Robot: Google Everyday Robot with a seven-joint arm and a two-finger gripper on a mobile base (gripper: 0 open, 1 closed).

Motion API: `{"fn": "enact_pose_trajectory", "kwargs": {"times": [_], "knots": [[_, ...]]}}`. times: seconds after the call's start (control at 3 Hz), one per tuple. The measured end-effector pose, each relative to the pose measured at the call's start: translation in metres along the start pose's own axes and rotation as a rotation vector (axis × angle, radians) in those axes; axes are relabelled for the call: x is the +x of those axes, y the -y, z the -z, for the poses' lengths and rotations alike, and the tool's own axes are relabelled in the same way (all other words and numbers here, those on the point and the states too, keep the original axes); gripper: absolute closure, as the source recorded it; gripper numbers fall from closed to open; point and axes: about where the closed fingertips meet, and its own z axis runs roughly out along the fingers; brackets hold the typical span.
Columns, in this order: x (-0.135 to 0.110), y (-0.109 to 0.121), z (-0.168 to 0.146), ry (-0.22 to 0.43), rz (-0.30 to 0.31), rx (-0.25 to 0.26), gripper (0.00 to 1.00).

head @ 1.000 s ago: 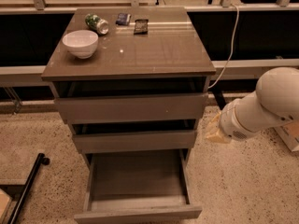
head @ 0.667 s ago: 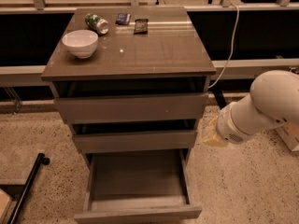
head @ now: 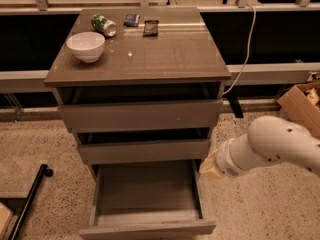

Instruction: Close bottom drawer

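Note:
The bottom drawer (head: 147, 230) of the grey-brown cabinet is pulled far out toward me, showing its empty grey box interior (head: 147, 189). Its flat front panel lies along the lower edge of the view. The middle drawer front (head: 144, 151) and the top drawer front (head: 141, 115) above it sit nearly flush. My white arm (head: 277, 145) comes in from the right. Its yellowish gripper end (head: 209, 167) hangs just right of the open drawer's right side, level with the gap under the middle drawer.
On the cabinet top (head: 165, 56) stand a white bowl (head: 85, 46), a tipped green can (head: 103, 25) and two small dark packets (head: 142, 24). A cardboard box (head: 302, 104) is at the right. A black bar (head: 27, 201) lies on the speckled floor at left. A white cable (head: 245, 59) hangs behind.
My arm has swung left and down, bringing the gripper end closer to the right side of the open bottom drawer. The drawer has not moved.

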Motion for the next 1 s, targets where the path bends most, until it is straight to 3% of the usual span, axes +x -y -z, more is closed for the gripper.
{"fn": "enact_pose_trajectory", "kwargs": {"times": [0.67,1.0], "knots": [[0.006,-0.001,-0.023,-0.009,-0.015,-0.024,1.0],[0.02,-0.006,-0.061,0.035,-0.059,-0.056,1.0]]}}
